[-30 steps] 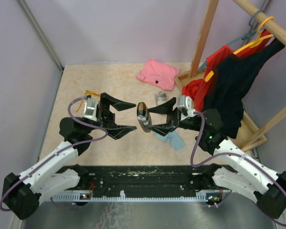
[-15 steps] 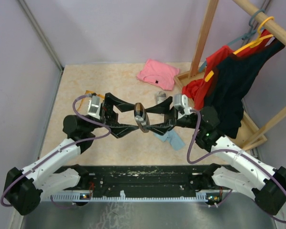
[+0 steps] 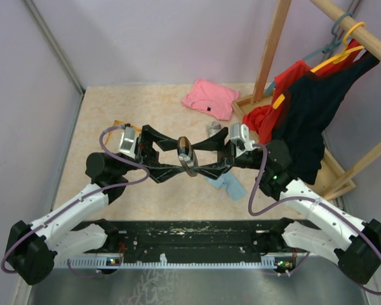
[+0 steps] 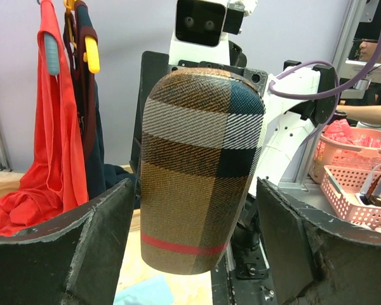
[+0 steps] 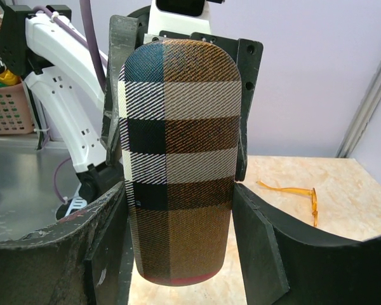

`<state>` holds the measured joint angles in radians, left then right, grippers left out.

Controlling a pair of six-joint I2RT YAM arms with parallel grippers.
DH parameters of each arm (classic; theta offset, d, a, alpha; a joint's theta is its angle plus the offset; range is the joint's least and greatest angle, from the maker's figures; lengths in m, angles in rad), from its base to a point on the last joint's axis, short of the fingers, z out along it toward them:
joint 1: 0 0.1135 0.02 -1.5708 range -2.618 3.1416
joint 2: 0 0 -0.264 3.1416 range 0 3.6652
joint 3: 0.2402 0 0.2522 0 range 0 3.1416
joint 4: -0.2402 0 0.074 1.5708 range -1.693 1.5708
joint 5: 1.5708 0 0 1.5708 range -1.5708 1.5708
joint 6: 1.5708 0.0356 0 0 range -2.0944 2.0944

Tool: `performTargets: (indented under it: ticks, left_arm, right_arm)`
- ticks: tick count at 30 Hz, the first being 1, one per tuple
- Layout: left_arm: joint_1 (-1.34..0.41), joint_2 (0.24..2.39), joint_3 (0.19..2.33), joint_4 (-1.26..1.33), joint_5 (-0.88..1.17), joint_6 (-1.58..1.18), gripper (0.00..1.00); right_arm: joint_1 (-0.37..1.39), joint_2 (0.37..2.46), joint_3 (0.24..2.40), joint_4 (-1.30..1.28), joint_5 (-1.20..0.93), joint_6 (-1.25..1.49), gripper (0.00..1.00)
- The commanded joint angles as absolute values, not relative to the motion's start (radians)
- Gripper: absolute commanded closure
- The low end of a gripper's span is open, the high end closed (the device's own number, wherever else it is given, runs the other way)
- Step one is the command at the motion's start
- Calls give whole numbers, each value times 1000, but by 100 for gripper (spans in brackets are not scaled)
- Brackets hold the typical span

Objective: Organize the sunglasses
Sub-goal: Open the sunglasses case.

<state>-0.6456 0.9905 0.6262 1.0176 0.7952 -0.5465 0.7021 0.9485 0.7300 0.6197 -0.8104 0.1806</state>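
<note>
Two pincers are set around one plaid case point(image 3: 187, 154), held upright above the table point(image 3: 146, 105). It is clamped by the right pincer point(image 5: 178, 197); the left pincer point(image 4: 193, 190) is spread wide about it, with gaps seen on both sides. Were the right grip released before the left is closed, the case could be dropped. The amber sunglasses point(image 5: 292, 190) are seen lying at ten o'clock of the case. The beige speckled table is walled in lilac, with a clothes rack point(image 3: 273, 44) at two o'clock.
</note>
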Motion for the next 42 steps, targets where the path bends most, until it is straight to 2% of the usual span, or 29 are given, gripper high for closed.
performTargets:
  ticks: [1,5,9,13,19,21,30,40,41,42]
  left_arm:
    - [-653,995,657,1053,802,-553,18]
    - [-655,1000,658,1052,802,-553,20]
    - [-657,1006,658,1051,806,-552,26]
    - [-657,1006,661,1051,811,-549,41]
    - [-657,994,654,1035,801,-526,74]
    - [-657,979,650,997,770,-503,82]
    - [-657,919,695,574,412,-269,98]
    - [-658,987,787,314,109,-207,100]
    - [-658,990,793,293,82,-204,100]
    - [-658,994,798,271,58,-200,100]
  right_arm:
    - [698,958,802,703,-827,196,100]
    - [698,961,804,704,-824,200,100]
    - [699,965,807,702,-818,206,100]
    - [698,969,807,687,-805,204,100]
    - [698,969,830,591,-723,184,100]
    - [697,969,846,532,-670,173,100]
    - [698,994,921,273,-343,142,100]
    - [698,1112,1033,93,-89,186,100]
    - [698,1118,1038,84,-79,193,99]
    - [698,1122,1041,77,-72,198,93]
